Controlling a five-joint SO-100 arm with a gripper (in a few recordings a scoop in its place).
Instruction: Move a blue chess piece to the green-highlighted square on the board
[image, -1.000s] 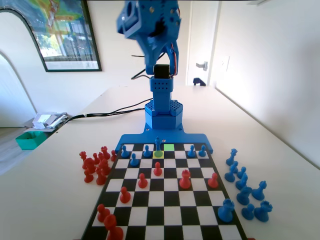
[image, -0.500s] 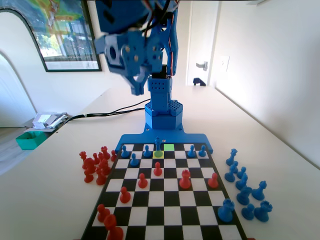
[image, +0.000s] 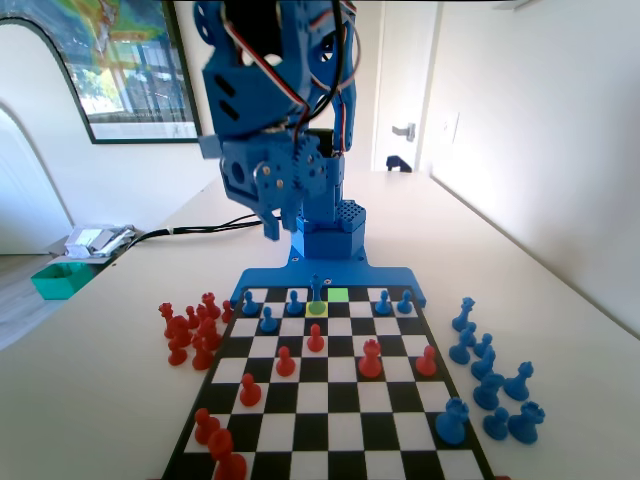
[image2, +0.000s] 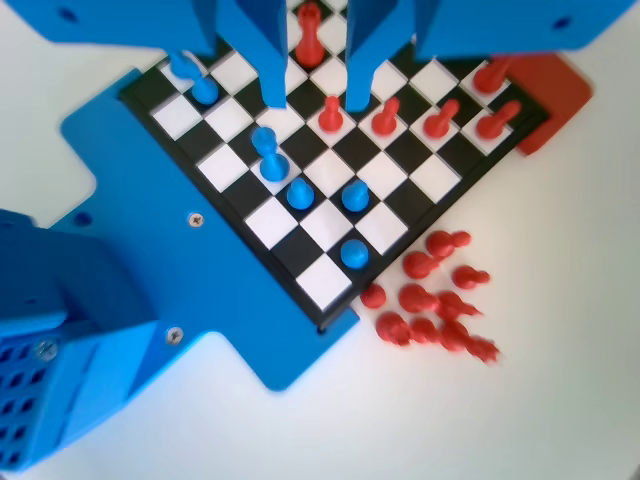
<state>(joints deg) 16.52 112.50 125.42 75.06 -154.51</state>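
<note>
**Claw raised above the far rows, blue piece on the yellow square**

We list the board (image: 330, 400) lying flat on the white bench (image: 520, 290), its blue rim at the far end of the fixed view, at the foot of the blue arm.

We record the claw (image2: 312, 100) hanging in the air above the board, its two jaws apart with a clear gap between them and nothing held. In the wrist view the jaw tips sit over the squares beside two red pawns (image2: 357, 116); we cannot tell their height above them.

We note the blue chess piece (image: 317, 292) standing upright on the yellow-tinted square (image: 317, 309), in the second row from the rim. The green-highlighted square (image: 339, 295) lies just to its right and one row further back in the fixed view, with no piece on it.

We count blue pawns (image: 268, 320) near the rim, red pieces (image: 371, 358) mid-board, a red cluster (image: 190, 330) off the board's left side and a blue cluster (image: 490, 370) off its right, both in the fixed view.
</note>
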